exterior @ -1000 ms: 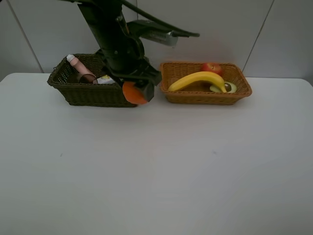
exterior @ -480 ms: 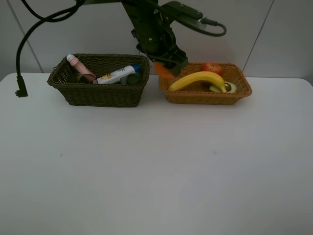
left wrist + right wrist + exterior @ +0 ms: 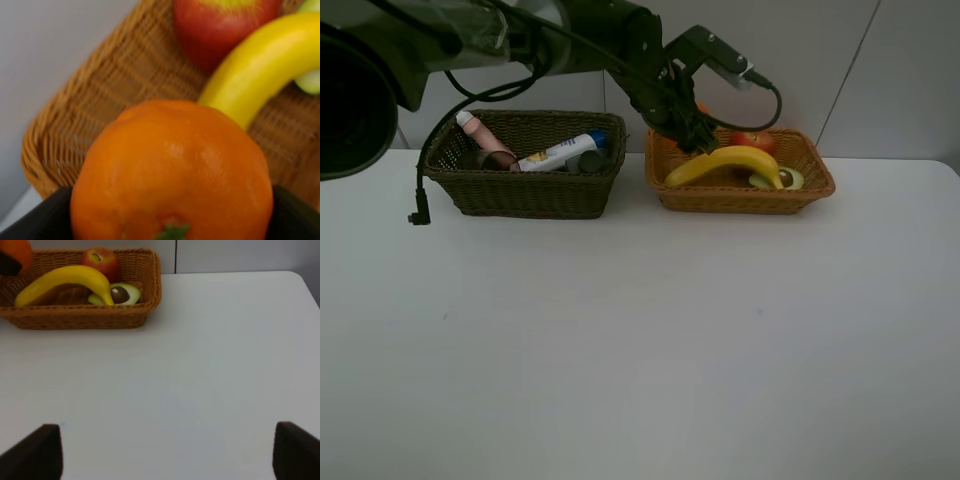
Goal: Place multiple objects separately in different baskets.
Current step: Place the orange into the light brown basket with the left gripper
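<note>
My left gripper (image 3: 170, 222) is shut on the orange (image 3: 170, 170), which fills the left wrist view between two dark fingers. In the high view this gripper (image 3: 692, 125) hangs over the left end of the orange-tan basket (image 3: 740, 198), and only a sliver of the orange (image 3: 703, 108) shows. That basket holds the banana (image 3: 725, 162), red apple (image 3: 752, 140) and avocado half (image 3: 782, 179). The dark basket (image 3: 520, 195) holds the pink bottle (image 3: 480, 135), cup (image 3: 500, 160), tube (image 3: 558, 153) and green bottle (image 3: 592, 160). My right gripper (image 3: 165, 455) is open over bare table.
The white table (image 3: 640, 340) stretches in front of both baskets. A black cable (image 3: 420, 200) hangs from the left arm down beside the dark basket. A grey panelled wall (image 3: 840, 60) stands close behind the baskets.
The left arm has carried the orange from in front of the dark basket, to the right, to above the orange-tan basket's left end. The right gripper has not moved.
</note>
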You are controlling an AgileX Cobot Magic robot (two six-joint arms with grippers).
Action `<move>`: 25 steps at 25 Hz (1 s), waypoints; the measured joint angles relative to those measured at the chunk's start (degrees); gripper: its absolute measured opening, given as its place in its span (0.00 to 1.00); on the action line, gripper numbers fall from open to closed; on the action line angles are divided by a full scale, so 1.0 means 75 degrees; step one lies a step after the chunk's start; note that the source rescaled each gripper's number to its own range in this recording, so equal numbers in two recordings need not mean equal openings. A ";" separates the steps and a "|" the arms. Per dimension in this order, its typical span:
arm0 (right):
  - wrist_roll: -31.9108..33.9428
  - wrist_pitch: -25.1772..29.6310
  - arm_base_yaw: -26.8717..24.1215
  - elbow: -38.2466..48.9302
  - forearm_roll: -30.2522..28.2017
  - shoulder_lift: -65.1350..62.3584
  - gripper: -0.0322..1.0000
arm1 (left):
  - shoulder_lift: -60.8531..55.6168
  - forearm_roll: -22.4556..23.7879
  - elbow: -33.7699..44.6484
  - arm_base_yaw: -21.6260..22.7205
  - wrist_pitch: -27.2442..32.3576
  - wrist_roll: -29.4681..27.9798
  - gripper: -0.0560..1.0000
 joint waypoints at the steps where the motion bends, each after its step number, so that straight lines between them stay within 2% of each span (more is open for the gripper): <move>1: 0.0000 0.0000 0.0000 0.0000 0.0000 0.0000 0.82 | 0.0066 0.0078 0.0000 0.0000 -0.0243 0.0009 0.93; 6: 0.0000 0.0000 0.0000 0.0000 0.0000 0.0000 0.82 | 0.0332 0.0391 0.0000 0.0000 -0.1210 0.0019 0.93; 13: 0.0000 0.0000 0.0000 0.0000 0.0000 0.0000 0.82 | 0.0671 0.0427 -0.0006 0.0095 -0.2313 0.0019 0.93; 25: 0.0000 0.0000 0.0000 0.0000 0.0000 0.0000 0.82 | 0.1228 0.0350 -0.0006 0.0406 -0.2945 0.0019 0.93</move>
